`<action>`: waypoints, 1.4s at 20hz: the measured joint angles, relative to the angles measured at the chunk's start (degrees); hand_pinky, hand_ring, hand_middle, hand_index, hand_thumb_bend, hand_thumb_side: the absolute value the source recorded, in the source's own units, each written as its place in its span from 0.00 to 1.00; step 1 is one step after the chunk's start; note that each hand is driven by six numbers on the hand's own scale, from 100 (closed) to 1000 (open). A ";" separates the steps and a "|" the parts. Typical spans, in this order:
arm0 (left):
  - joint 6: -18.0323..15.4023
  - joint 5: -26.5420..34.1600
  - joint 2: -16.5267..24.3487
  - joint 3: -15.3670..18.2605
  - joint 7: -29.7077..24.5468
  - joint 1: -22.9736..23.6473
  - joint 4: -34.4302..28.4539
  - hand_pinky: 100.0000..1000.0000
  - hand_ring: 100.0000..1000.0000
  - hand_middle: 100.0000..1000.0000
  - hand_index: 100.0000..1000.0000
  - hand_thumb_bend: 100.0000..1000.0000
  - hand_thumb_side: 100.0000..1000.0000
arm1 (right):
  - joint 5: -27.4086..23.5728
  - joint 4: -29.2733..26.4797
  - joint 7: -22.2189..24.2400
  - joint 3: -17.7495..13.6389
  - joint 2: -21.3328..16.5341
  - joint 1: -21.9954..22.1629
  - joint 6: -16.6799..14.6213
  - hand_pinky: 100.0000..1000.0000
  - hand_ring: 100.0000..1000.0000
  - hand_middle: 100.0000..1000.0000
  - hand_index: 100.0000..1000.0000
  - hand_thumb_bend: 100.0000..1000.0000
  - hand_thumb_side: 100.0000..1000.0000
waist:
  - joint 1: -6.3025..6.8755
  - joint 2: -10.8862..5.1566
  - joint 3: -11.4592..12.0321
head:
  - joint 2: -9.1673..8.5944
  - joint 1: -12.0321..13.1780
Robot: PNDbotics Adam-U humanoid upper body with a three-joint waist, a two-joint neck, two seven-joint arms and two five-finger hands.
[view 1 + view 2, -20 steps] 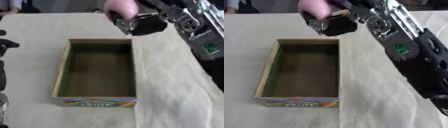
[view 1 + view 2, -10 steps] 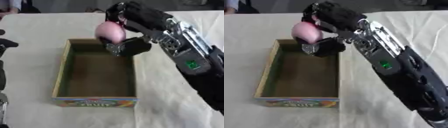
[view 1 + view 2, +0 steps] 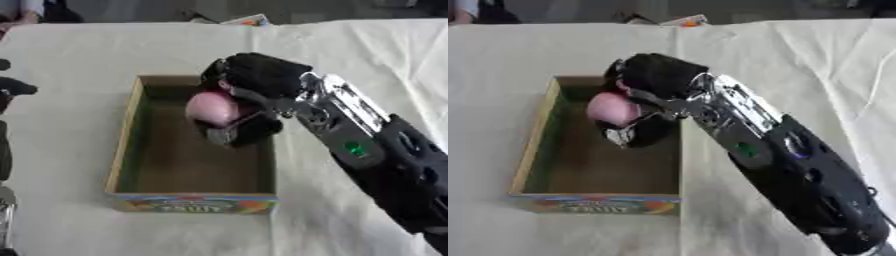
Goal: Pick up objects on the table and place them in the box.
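Right robot hand (image 3: pixel 254 87) reaches in from the lower right of the frame, arm running diagonally up to centre, black with silver joints and a small green light on the forearm. Fingers and thumb curled around a pink rounded object (image 3: pixel 210 108), clamped on it; the object sits at the left side of the hand, thumb below it. Pink object is held over the upper part of the box (image 3: pixel 122 150), inside the line of its walls; whether it touches the box floor is hard to tell from this angle, probably still above it. Box is open-topped cardboard, roughly square, dark bare interior, colourful printed front panel facing the lower edge of the frame. It stands on the desk (image 3: pixel 79 55), which is covered with a wrinkled white cloth. Left robot hand (image 3: pixel 13 89) shows only as dark parts at the left edge, mid-height; cannot tell how its fingers stand.
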 measured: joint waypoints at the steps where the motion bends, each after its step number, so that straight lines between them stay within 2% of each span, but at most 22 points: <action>1: 0.01 0.00 0.00 0.00 -0.02 0.00 0.00 0.51 0.42 0.53 0.69 0.00 0.91 | 0.25 0.47 0.50 0.20 0.21 0.01 -0.47 0.46 0.59 0.48 0.61 0.00 0.61 | -0.01 0.01 0.03 | -0.01 0.00; 8: 0.17 0.00 -0.01 -0.01 -0.26 -0.05 0.00 0.51 0.42 0.53 0.69 0.00 0.91 | 2.85 3.66 4.58 0.96 0.97 0.18 -3.87 0.50 0.64 0.52 0.66 0.00 0.59 | -0.13 0.14 0.05 | -0.08 0.00; 12: 0.14 0.00 -0.01 -0.01 -0.31 -0.05 0.00 0.51 0.42 0.53 0.69 0.00 0.92 | 4.38 5.49 7.06 1.13 1.34 0.17 -5.90 0.53 0.69 0.59 0.71 0.00 0.57 | -0.19 0.18 0.09 | -0.19 0.00; 17: 0.13 0.00 -0.01 -0.01 -0.32 -0.06 0.01 0.51 0.42 0.53 0.69 0.00 0.92 | 5.82 6.63 9.45 1.08 1.76 0.14 -7.72 0.53 0.69 0.59 0.71 0.00 0.57 | -0.19 0.18 0.09 | -0.27 0.00; 18: 0.13 0.00 -0.01 -0.01 -0.32 -0.06 0.01 0.51 0.42 0.53 0.69 0.00 0.92 | 5.96 6.70 9.61 1.03 1.76 0.13 -7.87 0.60 0.77 0.71 0.79 0.05 0.49 | -0.19 0.18 0.09 | -0.27 0.00; 19: 0.13 0.00 -0.01 -0.01 -0.32 -0.06 0.01 0.51 0.42 0.53 0.69 0.00 0.92 | 6.08 6.80 9.82 0.99 1.76 0.11 -8.06 0.60 0.77 0.71 0.79 0.05 0.49 | -0.17 0.18 0.09 | -0.28 0.00; 21: 0.14 0.00 -0.01 -0.01 -0.33 -0.06 0.01 0.51 0.42 0.53 0.69 0.00 0.92 | 6.72 7.51 10.72 0.97 1.80 -0.09 -8.55 0.63 0.80 0.75 0.81 0.26 0.43 | -0.11 0.18 0.09 | -0.50 -0.02; 22: 0.14 0.00 -0.02 -0.01 -0.34 -0.06 0.02 0.51 0.42 0.53 0.69 0.00 0.92 | 7.06 7.84 11.37 0.92 1.85 -0.11 -8.84 0.63 0.81 0.76 0.82 0.33 0.41 | -0.04 0.18 0.07 | -0.54 -0.04; 23: 0.15 0.00 -0.02 -0.02 -0.34 -0.06 0.02 0.51 0.42 0.53 0.69 0.00 0.92 | 7.38 8.10 12.10 0.87 1.97 -0.30 -9.07 0.63 0.81 0.76 0.82 0.33 0.41 | 0.03 0.18 0.05 | -0.55 -0.05; 24: 0.15 0.00 -0.03 -0.02 -0.35 -0.06 0.02 0.51 0.42 0.53 0.69 0.00 0.92 | 7.71 8.16 12.91 0.69 2.18 -0.55 -9.25 0.64 0.82 0.78 0.83 0.47 0.38 | 0.08 0.18 0.03 | -0.56 -0.06; 26: 0.15 0.00 -0.10 -0.02 -0.36 -0.05 0.02 0.51 0.42 0.53 0.69 0.00 0.92 | 8.15 8.13 14.61 0.16 2.41 -1.16 -9.38 0.65 0.83 0.79 0.84 0.62 0.36 | 0.08 0.17 0.01 | -0.56 -0.07; 28: 0.15 0.00 -0.27 -0.02 -0.37 -0.05 0.02 0.51 0.42 0.53 0.69 0.00 0.92 | 8.34 7.81 16.19 -0.56 2.63 -1.78 -9.01 0.66 0.83 0.80 0.84 0.69 0.38 | 0.16 0.16 -0.04 | -0.56 -0.13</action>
